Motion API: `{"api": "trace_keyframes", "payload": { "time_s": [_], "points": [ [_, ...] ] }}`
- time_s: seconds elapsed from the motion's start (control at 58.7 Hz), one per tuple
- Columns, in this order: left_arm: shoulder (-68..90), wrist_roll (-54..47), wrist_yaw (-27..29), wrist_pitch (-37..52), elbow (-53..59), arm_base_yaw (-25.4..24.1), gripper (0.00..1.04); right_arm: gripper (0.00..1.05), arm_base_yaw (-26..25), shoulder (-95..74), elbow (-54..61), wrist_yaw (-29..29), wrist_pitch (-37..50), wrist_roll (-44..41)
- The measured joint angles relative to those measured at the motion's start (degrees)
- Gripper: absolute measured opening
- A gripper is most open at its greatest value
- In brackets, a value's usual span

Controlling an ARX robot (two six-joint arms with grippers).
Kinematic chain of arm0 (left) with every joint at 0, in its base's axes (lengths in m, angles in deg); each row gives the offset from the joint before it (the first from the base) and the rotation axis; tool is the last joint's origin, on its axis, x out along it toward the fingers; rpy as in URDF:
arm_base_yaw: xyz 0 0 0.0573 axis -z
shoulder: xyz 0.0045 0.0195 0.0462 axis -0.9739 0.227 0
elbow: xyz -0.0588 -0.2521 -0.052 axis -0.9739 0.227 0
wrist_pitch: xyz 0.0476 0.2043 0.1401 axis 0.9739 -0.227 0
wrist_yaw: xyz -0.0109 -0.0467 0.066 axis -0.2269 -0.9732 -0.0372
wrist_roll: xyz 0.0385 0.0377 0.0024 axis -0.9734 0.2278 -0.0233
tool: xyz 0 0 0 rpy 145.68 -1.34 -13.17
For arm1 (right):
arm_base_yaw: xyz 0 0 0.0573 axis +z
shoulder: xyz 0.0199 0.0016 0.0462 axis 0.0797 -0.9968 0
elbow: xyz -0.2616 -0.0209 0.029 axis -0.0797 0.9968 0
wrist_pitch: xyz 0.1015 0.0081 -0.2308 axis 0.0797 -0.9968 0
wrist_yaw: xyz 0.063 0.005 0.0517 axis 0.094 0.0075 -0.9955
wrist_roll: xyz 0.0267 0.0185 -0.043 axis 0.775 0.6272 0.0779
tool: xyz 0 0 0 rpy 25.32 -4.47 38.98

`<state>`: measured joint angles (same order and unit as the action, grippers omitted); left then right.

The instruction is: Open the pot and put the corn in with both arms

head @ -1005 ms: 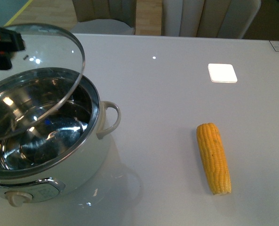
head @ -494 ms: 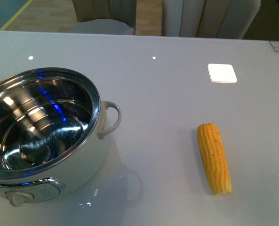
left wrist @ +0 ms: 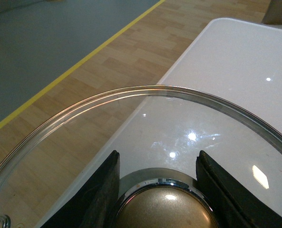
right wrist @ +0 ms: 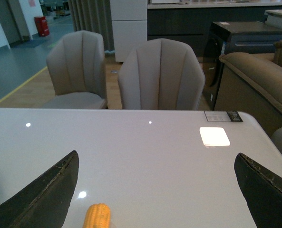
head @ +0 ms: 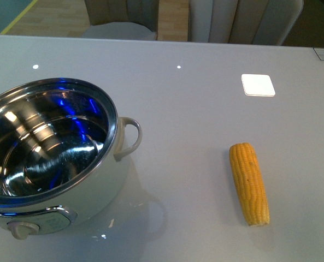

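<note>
Left claw around lid knob, right claw agape.

Beige chairs behind white table

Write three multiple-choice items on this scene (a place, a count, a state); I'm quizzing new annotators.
1. Where does the yellow husked corn cob lie?
A. inside the pot
B. on the white table, right of the round white steel-lined pot
C. on a chair

2. How many white loop handles does the front view show on the pot?
A. one
B. two
C. none

3. What state is the glass lid with beige knob in?
A. seated on the pot
B. flat on the table
C. off the pot, its knob between the left gripper's fingers

Answers: B, the cob rests on bare tabletop apart from the pot; A, a single loop shows on the pot's right side; C, the pot stands open and the left wrist view shows the knob gripped.
</note>
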<state>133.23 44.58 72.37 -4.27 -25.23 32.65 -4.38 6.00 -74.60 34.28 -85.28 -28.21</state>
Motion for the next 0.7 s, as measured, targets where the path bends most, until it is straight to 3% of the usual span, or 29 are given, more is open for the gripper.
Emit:
{"api": "trace_keyframes", "payload": {
  "time_s": [0.698],
  "points": [
    [25.77,0.13,2.86,7.21,-18.69,11.61,0.42,0.96,0.00,0.00,-0.02,0.00,0.00,0.00]
  ]
}}
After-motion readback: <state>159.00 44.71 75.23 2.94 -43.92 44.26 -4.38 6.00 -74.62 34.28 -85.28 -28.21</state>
